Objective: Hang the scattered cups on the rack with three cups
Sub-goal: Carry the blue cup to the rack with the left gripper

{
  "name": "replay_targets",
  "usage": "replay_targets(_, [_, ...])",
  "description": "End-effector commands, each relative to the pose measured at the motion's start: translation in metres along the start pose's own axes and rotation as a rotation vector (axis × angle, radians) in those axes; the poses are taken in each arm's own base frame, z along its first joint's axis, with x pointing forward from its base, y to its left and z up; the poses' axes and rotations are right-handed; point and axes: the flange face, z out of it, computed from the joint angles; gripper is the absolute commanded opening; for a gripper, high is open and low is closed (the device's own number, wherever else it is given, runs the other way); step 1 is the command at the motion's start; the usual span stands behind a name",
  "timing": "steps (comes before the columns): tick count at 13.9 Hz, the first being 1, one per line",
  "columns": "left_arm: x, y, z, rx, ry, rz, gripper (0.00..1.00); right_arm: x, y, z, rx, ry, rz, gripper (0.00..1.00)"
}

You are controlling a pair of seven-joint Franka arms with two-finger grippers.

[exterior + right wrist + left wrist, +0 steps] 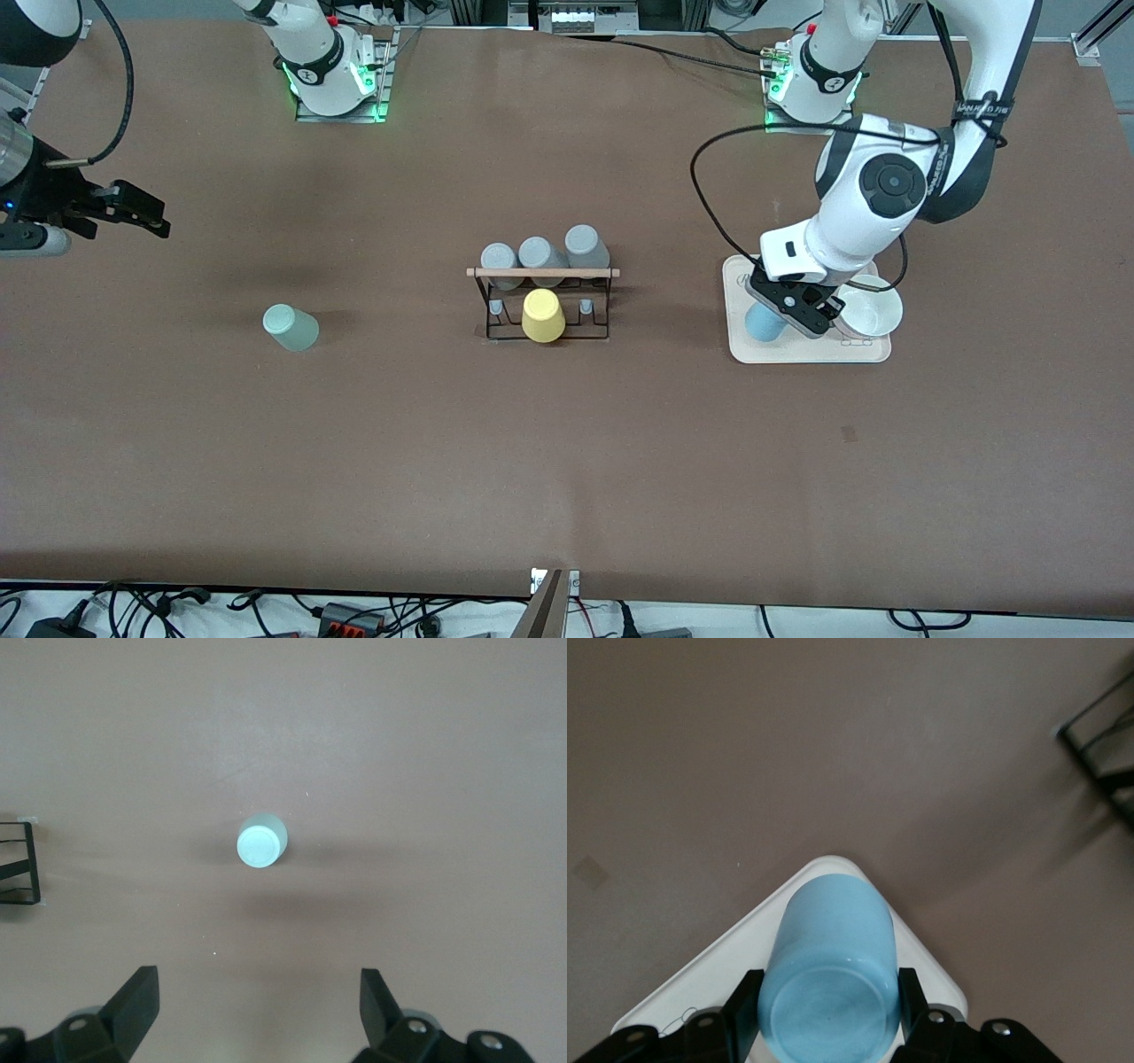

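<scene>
The left gripper (791, 312), at the right of the front view, is clamping the light blue cup (764, 321) in the air above the cream tray (802, 353), its black fingers (741, 1014) pressing on opposite sides of the cup's wall, as the left wrist view shows at the bottom of the frame. To do this step well, the grip should be kept firm but not crushing, since the cup looks like thin smooth plastic with a tapered wall that could slide out of flat pads; keeping it raised while travelling would be wise, because a white bowl (868, 307) is sitting on the tray below. The rack (545, 306), in the middle of the front view, is a thin black wire frame with a pale wooden rod along its top; three grey cups (540, 255) are sitting on its upper row and a glossy yellow cup (542, 315) on a lower peg, with bare pegs at either side of it. The mint green cup (291, 327) is resting on the matte brown table (567, 461) at the left of the front view, well apart from the rack. The right gripper (133, 211) is waiting at the upper left of that view, over the table with its fingers spread wide and empty.
</scene>
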Motion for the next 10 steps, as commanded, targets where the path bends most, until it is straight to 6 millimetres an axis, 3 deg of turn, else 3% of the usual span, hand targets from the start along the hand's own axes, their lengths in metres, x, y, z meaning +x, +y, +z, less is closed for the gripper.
replay_targets(1, [0.056,0.043,-0.028,-0.007,0.03,-0.164,0.32,0.014,0.0,0.026,-0.008,-0.042,0.008,1.0])
replay_targets(4, [0.102,0.116,-0.045,-0.038,0.081,-0.368,0.32,0.021,0.004,0.039,-0.008,-0.053,0.017,1.0])
replay_targets(6, [0.125,0.162,-0.049,-0.069,0.088,-0.479,0.32,0.033,0.008,0.068,-0.007,-0.086,0.022,1.0])
replay_targets(9, [0.134,0.213,-0.035,-0.081,0.069,-0.549,0.32,0.042,0.008,0.095,-0.006,-0.12,0.021,1.0])
replay_targets(10, [0.134,0.216,-0.031,-0.073,0.065,-0.568,0.32,0.042,0.008,0.097,-0.005,-0.126,0.023,1.0])
